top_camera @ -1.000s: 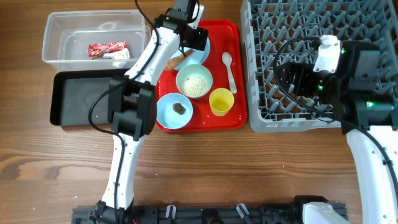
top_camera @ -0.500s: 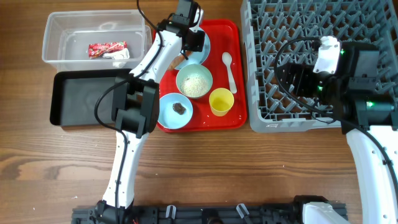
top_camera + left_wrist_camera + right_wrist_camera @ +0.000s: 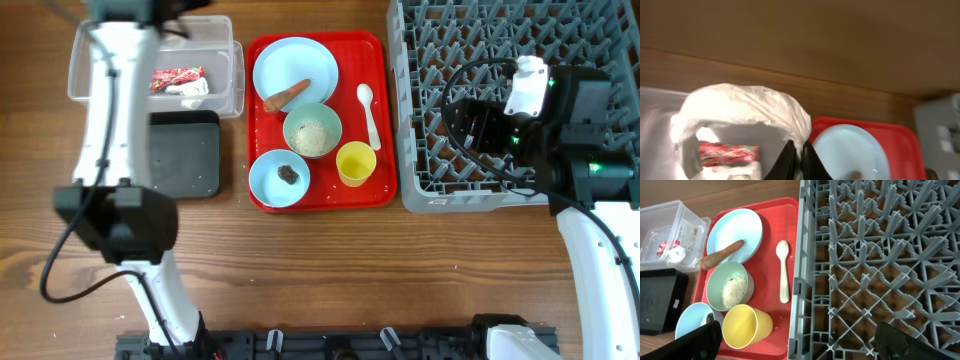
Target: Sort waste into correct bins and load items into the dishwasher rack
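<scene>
In the left wrist view my left gripper (image 3: 801,161) is shut on the lower edge of a crumpled white scrap (image 3: 740,107), above the clear tub (image 3: 88,62), where a red wrapper (image 3: 727,152) lies. On the red tray (image 3: 378,60) are the light blue plate (image 3: 300,62) with the carrot, a green bowl (image 3: 313,131) of rice, a blue bowl (image 3: 280,174) with a dark lump, the yellow cup (image 3: 356,163) and the white spoon (image 3: 368,108). My right gripper (image 3: 802,347) hangs open over the left edge of the grey rack (image 3: 500,60), holding nothing.
The black tray (image 3: 190,155) lies in front of the clear tub, partly covered by my left arm in the overhead view. Another white scrap (image 3: 195,88) rests in the tub beside the wrapper. Bare wooden table lies in front of the trays.
My left gripper closed over the plate, and the arm swung left from the red tray to above the clear tub with the white scrap. The right arm has not moved.
</scene>
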